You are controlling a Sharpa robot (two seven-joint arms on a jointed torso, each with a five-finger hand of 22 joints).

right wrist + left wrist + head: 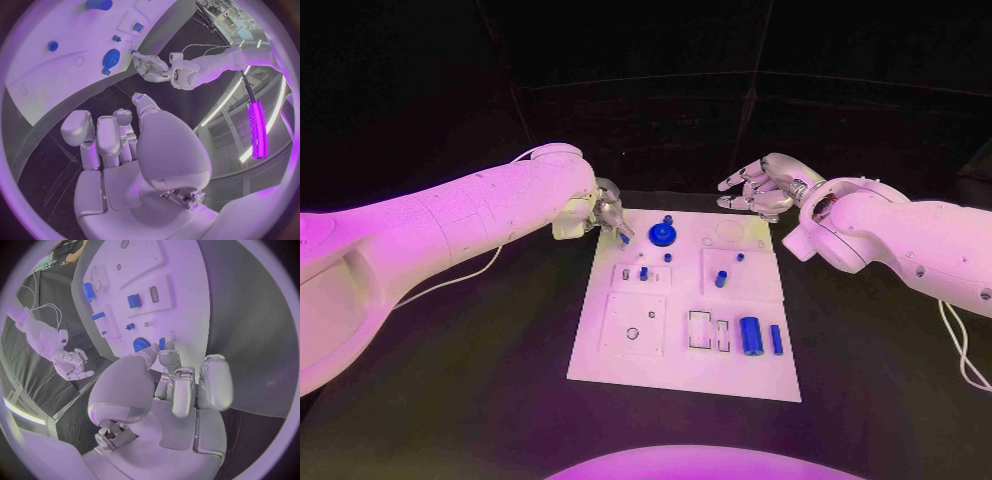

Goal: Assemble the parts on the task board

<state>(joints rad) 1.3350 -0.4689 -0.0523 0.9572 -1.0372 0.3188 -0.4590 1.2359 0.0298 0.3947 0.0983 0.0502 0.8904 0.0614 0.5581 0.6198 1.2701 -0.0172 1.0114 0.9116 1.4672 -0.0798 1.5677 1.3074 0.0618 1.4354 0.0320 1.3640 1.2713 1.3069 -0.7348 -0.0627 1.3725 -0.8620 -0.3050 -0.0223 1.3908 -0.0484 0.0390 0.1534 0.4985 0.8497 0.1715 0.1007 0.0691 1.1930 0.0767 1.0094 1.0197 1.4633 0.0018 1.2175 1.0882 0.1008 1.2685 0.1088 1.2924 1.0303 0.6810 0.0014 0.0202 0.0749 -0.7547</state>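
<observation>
The white task board (625, 350) lies in the middle of the table. A round blue gear (662, 236) stands near its far edge, with a small blue peg (668, 219) just beyond it. My left hand (600, 215) hovers at the board's far left corner and pinches a small blue peg (162, 343) at its fingertips, close beside the gear (141, 344). My right hand (764, 187) hangs above the far right corner with its fingers spread and nothing in them. Blue cylinders (750, 335) lie at the board's near right.
More small blue pegs (721, 279) stand in the board's middle blocks. A rectangular recess (700, 329) sits beside the cylinders. Black table (877, 340) surrounds the board on both sides, and a thin cable (956, 340) hangs from the right arm.
</observation>
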